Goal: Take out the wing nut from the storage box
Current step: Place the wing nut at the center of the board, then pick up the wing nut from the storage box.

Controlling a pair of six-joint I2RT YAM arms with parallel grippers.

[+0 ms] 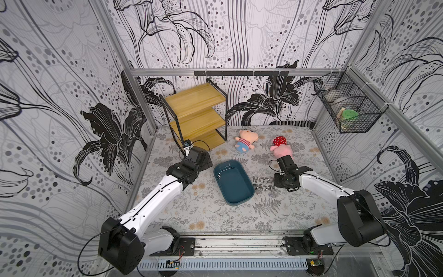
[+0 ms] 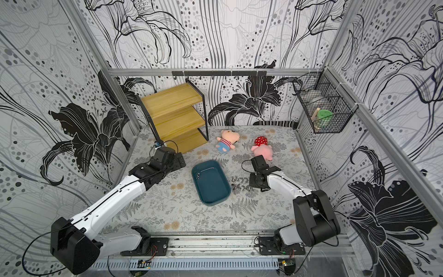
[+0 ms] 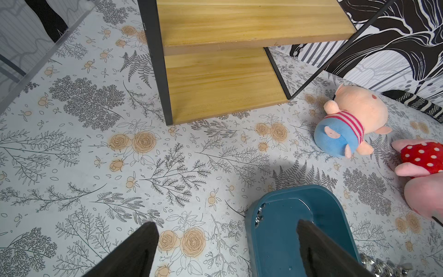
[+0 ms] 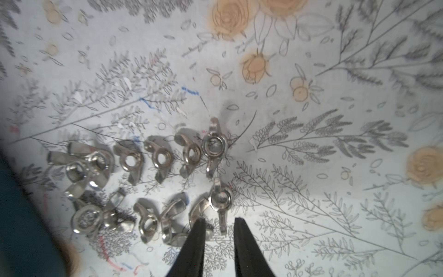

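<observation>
Bimanual workcell seen from above, with both wrist views. The storage box, a shallow teal tray, lies at the centre of the flower-printed tabletop, its long axis running from 11 to 5 o'clock. At least one wing nut lies inside it against the wall at the 10 o'clock side, and it shows there in both top views. The rest of the tray floor is bare.

At 3 o'clock of the box, just beside its rim, the loose wing nuts lie on the tabletop in two rough rows.

The right claw points down over the 3 o'clock end of these rows. Its fingers stand narrowly parted. The end nut of one row rests on the tabletop with one wing reaching into the gap, clear of both fingers. The claw holds nothing.

The left claw hangs at 10 o'clock of the box, spread wide and empty, with one finger over the box rim in its wrist view.

At 12 to 1 o'clock lie a striped plush and a pink plush. A wooden shelf stands at 11 o'clock, and a wire basket hangs on the wall at 2 o'clock.
</observation>
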